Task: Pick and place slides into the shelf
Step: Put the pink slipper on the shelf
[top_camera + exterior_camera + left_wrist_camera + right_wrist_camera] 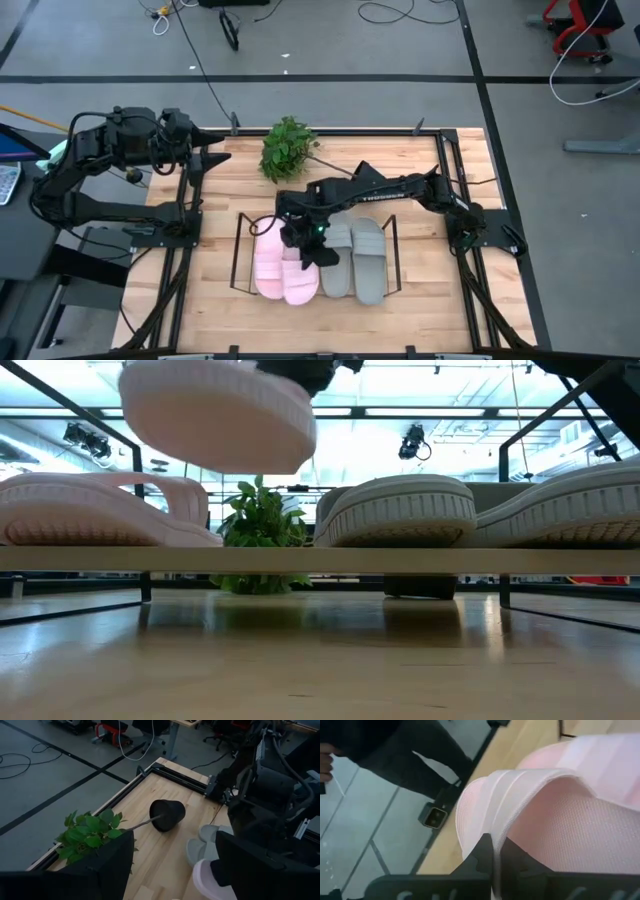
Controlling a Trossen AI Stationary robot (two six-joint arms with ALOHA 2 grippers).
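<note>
At frame centre the right end effector (303, 243) pinches a pink slide (300, 277) by its strap above the shelf (240, 250), which holds another pink slide (268, 262) and two grey-green slides (353, 258).

a leafy green plant (288, 148) lies tipped over on the wooden worktop (215, 200) at twelve o'clock, its black pot (167, 814) on its side, loose cables (395, 12) on the grey floor (330, 45) beyond.

shelf (243, 252) partly under slides (352, 258)
</note>
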